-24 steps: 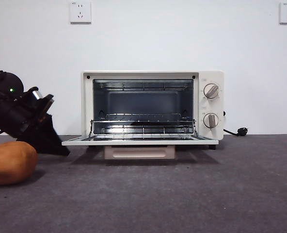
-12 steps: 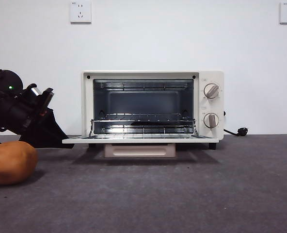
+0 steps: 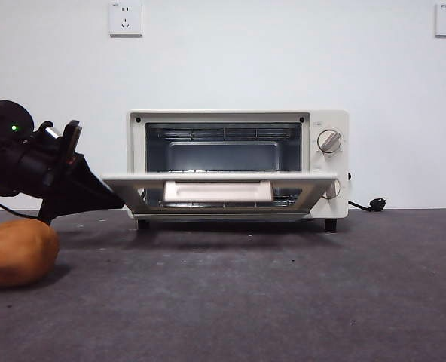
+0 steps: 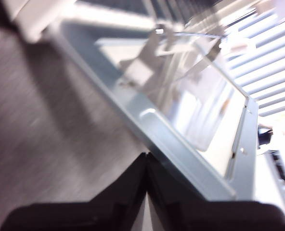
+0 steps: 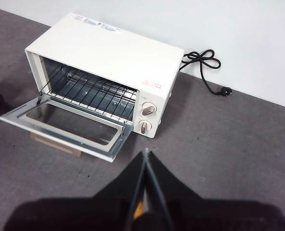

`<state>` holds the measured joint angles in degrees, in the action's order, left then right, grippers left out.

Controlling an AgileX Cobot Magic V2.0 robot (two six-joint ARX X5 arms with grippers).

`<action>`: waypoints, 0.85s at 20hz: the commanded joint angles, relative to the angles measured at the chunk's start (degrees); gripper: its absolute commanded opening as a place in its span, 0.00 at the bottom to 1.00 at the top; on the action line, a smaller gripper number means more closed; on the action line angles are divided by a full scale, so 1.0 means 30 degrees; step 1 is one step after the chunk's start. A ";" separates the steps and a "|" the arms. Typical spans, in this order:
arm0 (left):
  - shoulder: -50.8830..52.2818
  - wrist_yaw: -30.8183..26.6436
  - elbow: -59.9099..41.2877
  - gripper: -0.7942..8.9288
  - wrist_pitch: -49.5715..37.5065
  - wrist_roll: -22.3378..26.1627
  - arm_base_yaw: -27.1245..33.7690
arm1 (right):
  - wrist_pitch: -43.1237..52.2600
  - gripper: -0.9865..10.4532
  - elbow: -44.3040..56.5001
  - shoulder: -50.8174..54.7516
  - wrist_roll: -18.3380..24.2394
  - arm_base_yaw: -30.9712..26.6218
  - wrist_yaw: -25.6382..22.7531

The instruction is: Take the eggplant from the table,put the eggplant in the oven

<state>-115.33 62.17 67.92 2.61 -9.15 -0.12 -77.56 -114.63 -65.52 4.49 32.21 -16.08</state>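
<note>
Door (image 3: 219,179) of the oven (image 3: 325,121) rests half up on your left gripper (image 4: 146,161), jaws pressed together at its 9 o'clock edge, so you push up slowly; eggplant unseen anywhere, right gripper (image 5: 146,156) waits closed.

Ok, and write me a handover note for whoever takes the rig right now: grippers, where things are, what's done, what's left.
Left gripper: shut, tip under the left end of the oven door.
Right gripper: shut, waiting high over the table, holding nothing.
Oven: door half open, tilted.
Eggplant: not on the table in any view; cannot be made out inside the oven either.
Potato: on the table, left of the oven.
Left: confirm the eggplant is on the rack, probably finish shutting the door.
</note>
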 commanded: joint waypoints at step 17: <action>-0.0087 0.0146 0.0036 0.07 -0.9624 -0.8437 -0.0189 | -0.0408 0.08 0.0015 0.0000 0.0007 0.0015 -0.0007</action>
<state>-115.33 62.92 67.94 -24.77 -30.50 -0.51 -77.56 -114.63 -65.54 4.49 32.21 -16.08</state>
